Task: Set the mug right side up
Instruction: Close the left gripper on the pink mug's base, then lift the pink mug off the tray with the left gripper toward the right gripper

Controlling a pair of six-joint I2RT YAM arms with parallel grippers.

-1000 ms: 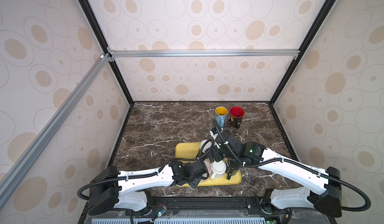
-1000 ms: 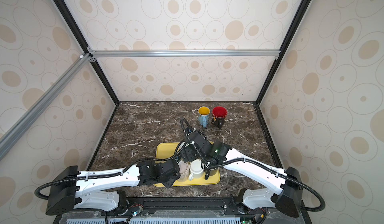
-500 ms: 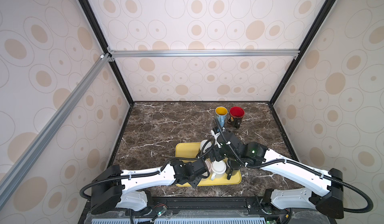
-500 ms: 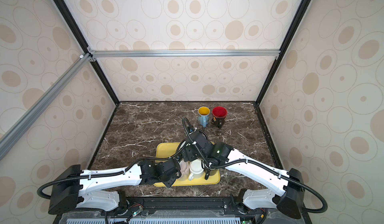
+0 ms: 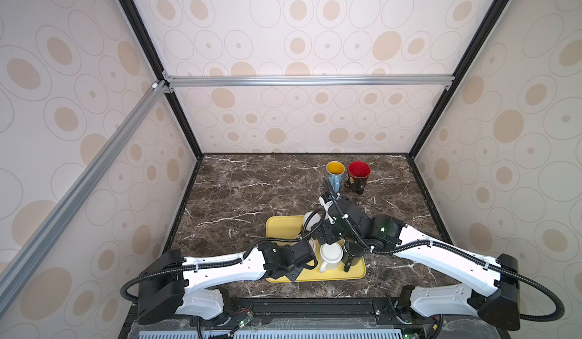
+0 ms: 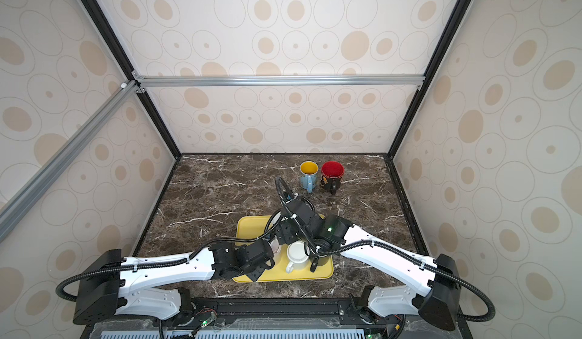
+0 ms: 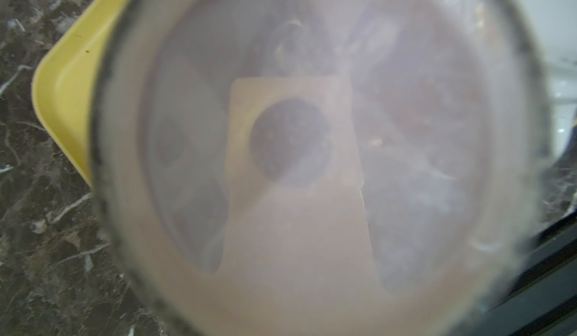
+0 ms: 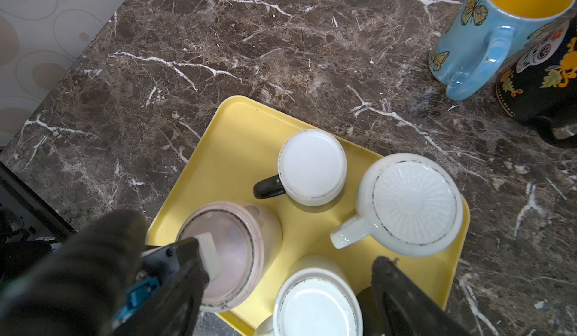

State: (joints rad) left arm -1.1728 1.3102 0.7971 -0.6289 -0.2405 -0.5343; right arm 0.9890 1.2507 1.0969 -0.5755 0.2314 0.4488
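Note:
A pinkish mug [image 8: 237, 250] stands upside down at the front left of the yellow tray [image 8: 237, 137]; its blurred base [image 7: 312, 162] fills the left wrist view. My left gripper [image 5: 308, 254] is right at this mug. One white finger pad [image 8: 209, 253] lies across the base, the other finger is hidden, and I cannot tell whether the jaws grip anything. My right gripper [image 8: 281, 300] hangs open above an upturned white mug [image 8: 315, 306] next to the pinkish one, its fingers on either side and not touching it.
The tray also holds an upturned white mug with a black handle [image 8: 312, 165], a ribbed white one [image 8: 412, 203] and a dark one [image 5: 354, 252]. A blue mug [image 5: 334, 172] and a black mug with red inside [image 5: 358, 173] stand upright at the back.
Both arms stay almost where they were over the tray. The left jaws have narrowed at the pinkish mug. The pinkish mug has moved a little toward the back.

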